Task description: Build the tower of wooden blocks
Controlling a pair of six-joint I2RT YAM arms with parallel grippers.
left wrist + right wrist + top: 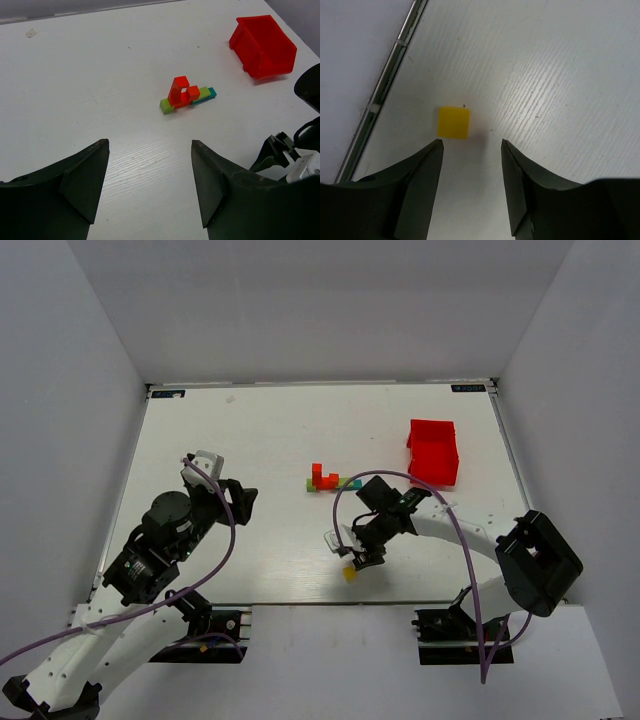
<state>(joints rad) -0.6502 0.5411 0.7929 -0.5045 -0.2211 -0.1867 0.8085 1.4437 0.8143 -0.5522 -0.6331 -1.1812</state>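
The wood block tower (324,480) stands mid-table: an upright red block and a red cube on an orange bar, with green cubes and a teal bar; it also shows in the left wrist view (186,95). A lone yellow cube (454,122) lies near the table's front edge (349,573). My right gripper (472,144) is open and empty, hovering just above the table, with the yellow cube a little beyond its left fingertip. In the top view it (362,558) is right beside the cube. My left gripper (150,144) is open and empty, well left of the tower (244,502).
A red plastic bin (433,451) stands at the right back, also in the left wrist view (262,46). The table's metal front edge rail (385,85) runs close to the yellow cube. White walls enclose the table on three sides.
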